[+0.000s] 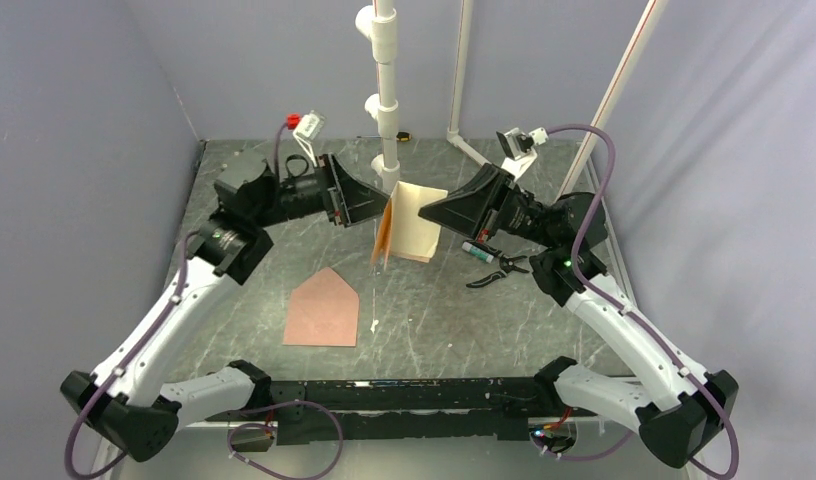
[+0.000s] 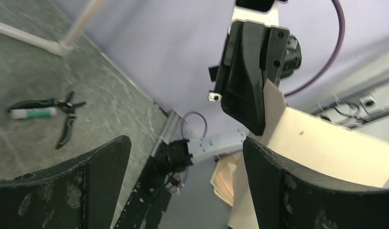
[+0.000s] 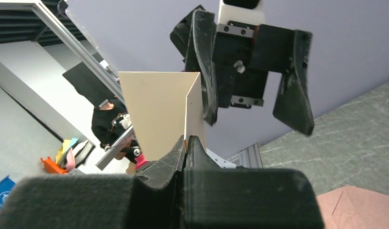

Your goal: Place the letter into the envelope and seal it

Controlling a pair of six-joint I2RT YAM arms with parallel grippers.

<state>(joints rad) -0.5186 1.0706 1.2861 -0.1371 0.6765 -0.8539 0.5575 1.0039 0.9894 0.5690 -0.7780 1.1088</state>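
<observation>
Letter [image 1: 416, 222] upright midair, right gripper [image 1: 431, 212] clamped on its edge, left gripper [image 1: 381, 208] spread — beside it.

Letter [image 1: 419, 225]: pale cream-tan, unprinted; its folded side panel a deeper orange-tan.
Envelope [image 1: 324, 308]: uniform pinkish brown.
Worktop [image 1: 434, 320]: grey-green, marbled with thin pale veins.
Jaws: matt black, scuffed grey on the inner faces.
Arm links [image 1: 169, 325]: white, with black joints.
Cables [image 2: 343, 28]: purple.
Pliers [image 1: 499, 272]: black.
Tube [image 1: 478, 251]: white and green, white cap.
Pipe [image 1: 386, 90]: white.
Walls [image 1: 84, 120]: pale lavender-grey.
</observation>
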